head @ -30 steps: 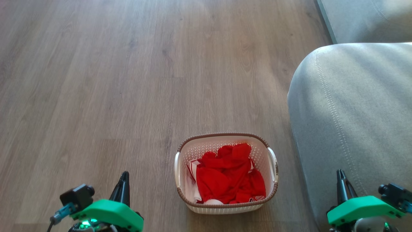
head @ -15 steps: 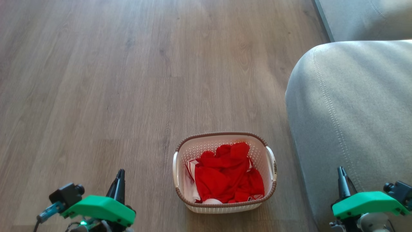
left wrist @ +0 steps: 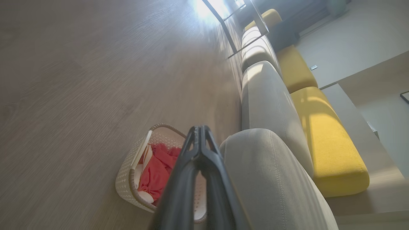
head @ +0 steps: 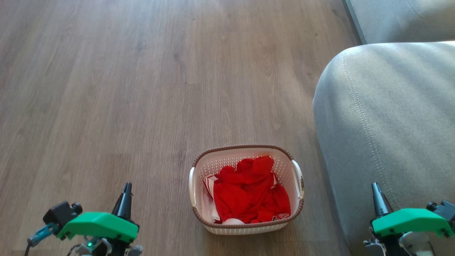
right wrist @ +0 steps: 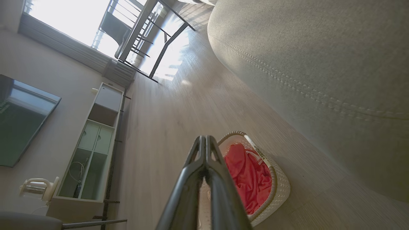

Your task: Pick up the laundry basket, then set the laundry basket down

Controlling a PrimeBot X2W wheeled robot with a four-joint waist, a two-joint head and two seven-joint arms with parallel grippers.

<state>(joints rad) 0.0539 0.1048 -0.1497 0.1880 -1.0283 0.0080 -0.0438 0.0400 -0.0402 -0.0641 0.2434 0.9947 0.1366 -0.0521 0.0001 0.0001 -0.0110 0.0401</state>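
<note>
Both pairs of jaws are pressed together at the tips and pinch nothing. The left gripper [head: 126, 188] and the right gripper [head: 376, 190] stand well apart from the laundry basket [head: 245, 229]. It sits on the wooden floor [head: 142, 89] between them, to the right of the left jaws, to the left of the right jaws and slightly ahead of both.

A dark strip of print runs along the handle [head: 300, 177] on the side nearer the right jaws, but it is too small to read. White marks at the near edge of the red clothing [head: 249, 193] inside the basket are equally illegible.

A grey sofa arm [head: 384, 124] rises just beside and ahead of the right jaws, and a narrow strip of floor separates it from the basket.

In the left wrist view, the closed left gripper [left wrist: 199, 128] crosses in front of the basket [left wrist: 123, 182] and hides part of it. Yellow cushions [left wrist: 322, 127] lie beyond the sofa arm.

In the right wrist view, the basket [right wrist: 281, 188] lies just right of the shut right gripper [right wrist: 204, 138], partly hidden behind it. Farther off, beyond the tips, are metal table legs [right wrist: 166, 48], and off to the left a pale shelf unit [right wrist: 92, 147] and a dark wall screen [right wrist: 22, 118].
</note>
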